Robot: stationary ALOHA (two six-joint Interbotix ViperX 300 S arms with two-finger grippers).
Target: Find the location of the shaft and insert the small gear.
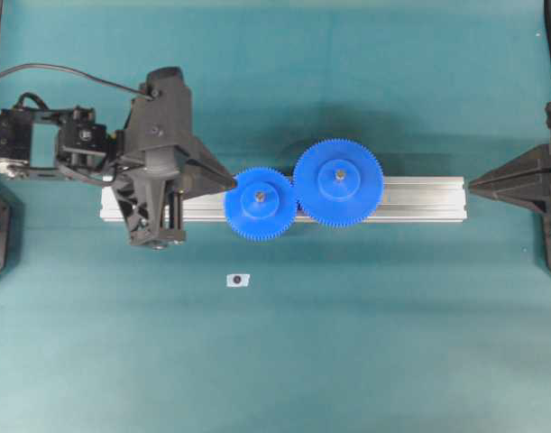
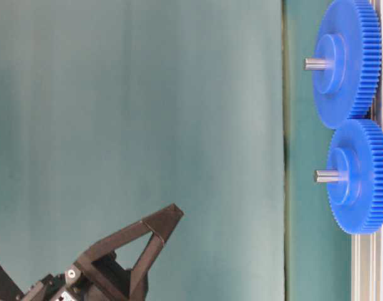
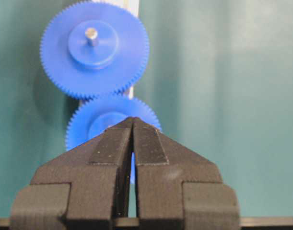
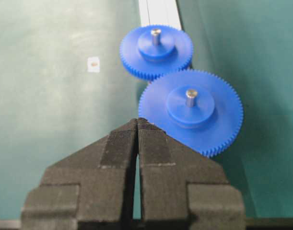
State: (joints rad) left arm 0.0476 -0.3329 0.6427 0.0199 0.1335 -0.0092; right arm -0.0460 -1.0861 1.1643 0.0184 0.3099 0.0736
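Observation:
The small gear [image 1: 260, 206] sits on the aluminium rail [image 1: 419, 198], meshed with the larger blue gear [image 1: 338, 182]. The shaft [image 1: 260, 195] pokes up through its hub as a grey pin; the mount is hidden. The table-level view shows the small gear [image 2: 362, 179] with the shaft [image 2: 327, 177] through it. My left gripper [image 1: 232, 183] is shut on nothing, well above the gear's left edge. In the left wrist view the left gripper [image 3: 133, 120] covers part of the small gear [image 3: 86, 125]. My right gripper [image 1: 473, 185] is shut and holds nothing, off the rail's right end. Its wrist view shows the small gear [image 4: 156, 52] beyond the larger one.
The larger gear [image 4: 190, 112] has its own pin [image 4: 191, 96] through the hub. A small white tag [image 1: 238, 280] lies on the green mat in front of the rail. Dark frame posts stand at the left and right edges.

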